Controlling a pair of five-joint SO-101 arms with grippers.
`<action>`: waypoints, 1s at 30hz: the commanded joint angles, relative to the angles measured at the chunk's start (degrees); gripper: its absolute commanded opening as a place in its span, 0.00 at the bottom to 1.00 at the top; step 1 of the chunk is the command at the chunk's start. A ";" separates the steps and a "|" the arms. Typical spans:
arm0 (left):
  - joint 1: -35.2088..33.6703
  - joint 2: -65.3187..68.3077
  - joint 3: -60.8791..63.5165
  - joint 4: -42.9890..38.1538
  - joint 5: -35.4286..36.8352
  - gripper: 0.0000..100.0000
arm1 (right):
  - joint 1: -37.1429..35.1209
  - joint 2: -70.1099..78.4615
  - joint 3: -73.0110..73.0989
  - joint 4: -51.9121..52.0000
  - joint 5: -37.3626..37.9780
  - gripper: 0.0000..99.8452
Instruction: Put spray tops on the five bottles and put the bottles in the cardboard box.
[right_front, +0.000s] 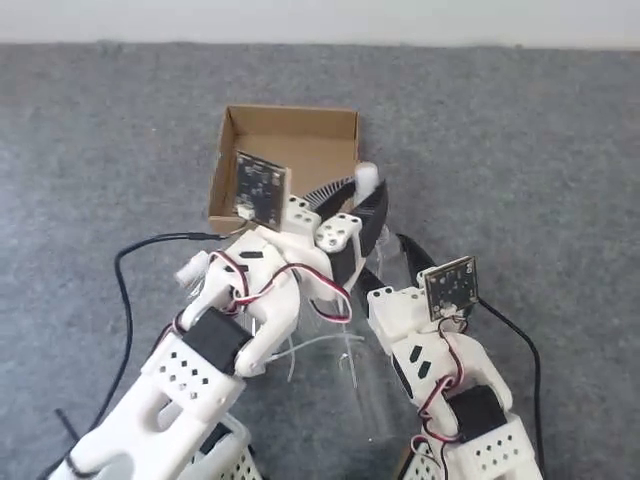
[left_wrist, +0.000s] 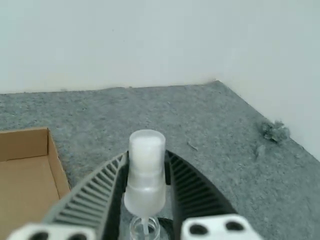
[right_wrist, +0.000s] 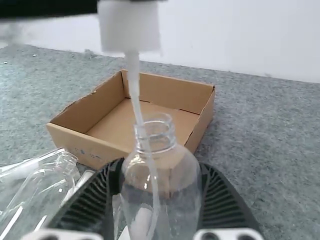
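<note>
My left gripper (left_wrist: 146, 161) is shut on a white spray top (left_wrist: 146, 170), held upright beside the cardboard box (right_front: 290, 150). Its thin tube (right_wrist: 141, 130) hangs down into the open neck of a clear bottle (right_wrist: 157, 195). My right gripper (right_wrist: 159, 171) is shut on that bottle's body and holds it upright. In the high view the spray top (right_front: 366, 180) sits just off the box's right front corner, with the left gripper (right_front: 360, 198) around it and the right gripper (right_front: 385, 262) just below. The box (right_wrist: 135, 120) looks empty inside.
More clear bottles (right_wrist: 35, 185) lie on the grey carpet beside the held one, also seen in the high view as clear bottles (right_front: 330, 345) between the arms. A loose white spray top (right_front: 190, 268) lies left of the left arm. Black cables trail on both sides.
</note>
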 joint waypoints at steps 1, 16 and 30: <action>1.05 -0.97 -0.57 -2.02 -0.88 0.01 | 0.92 -0.84 1.23 0.66 0.79 0.05; 1.05 -0.97 0.84 -1.76 -8.97 0.01 | 1.01 -0.84 1.23 0.66 9.23 0.05; 1.41 -0.88 1.98 -0.70 -9.41 0.02 | 1.01 -0.92 1.14 0.13 4.92 0.05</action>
